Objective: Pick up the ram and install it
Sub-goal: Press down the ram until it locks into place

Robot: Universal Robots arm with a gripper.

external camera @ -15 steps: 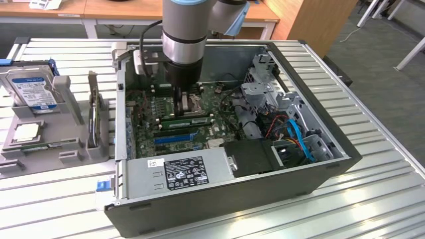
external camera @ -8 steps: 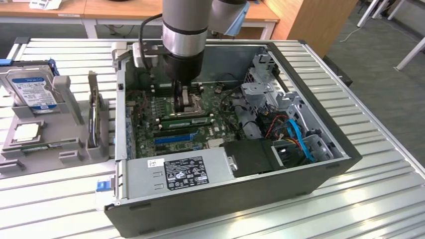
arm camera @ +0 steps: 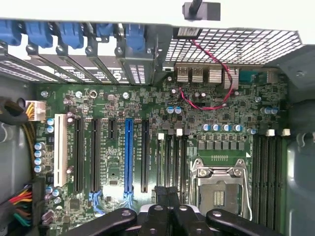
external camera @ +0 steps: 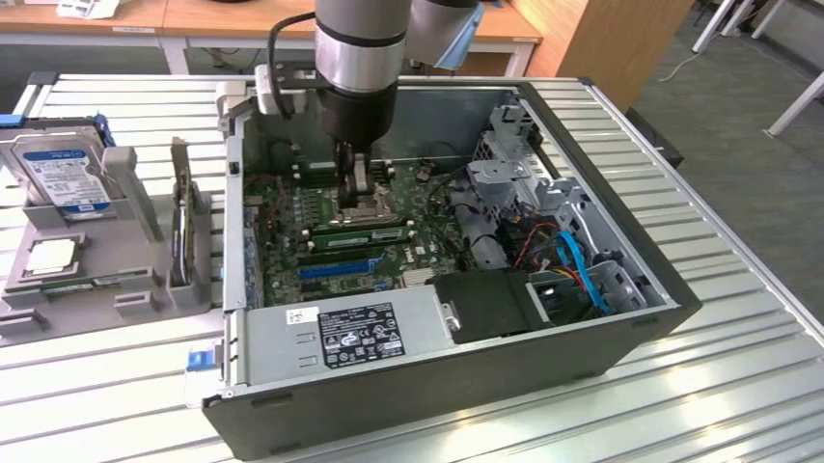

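The ram (external camera: 180,224) looks like a long green stick in a motherboard slot beside the processor socket, inside the computer case. My gripper (external camera: 353,198) is close to it, lowered into the open case over the motherboard (external camera: 289,217). It hangs beside the processor socket (external camera: 376,207). In the wrist view the gripper (arm camera: 167,196) is shut, its black fingers (arm camera: 160,194) pressed together with nothing between them. Below them lie empty black slots (arm camera: 172,162), with more long slots (arm camera: 266,167) past the socket (arm camera: 219,189).
A grey rack (external camera: 129,289) carries a hard drive (external camera: 58,174) with a blue-white label and a square silver processor chip (external camera: 52,256). Inside the case (external camera: 586,125) are the power supply (external camera: 367,328), a drive cage (external camera: 508,183) and blue and red cables (external camera: 580,265).
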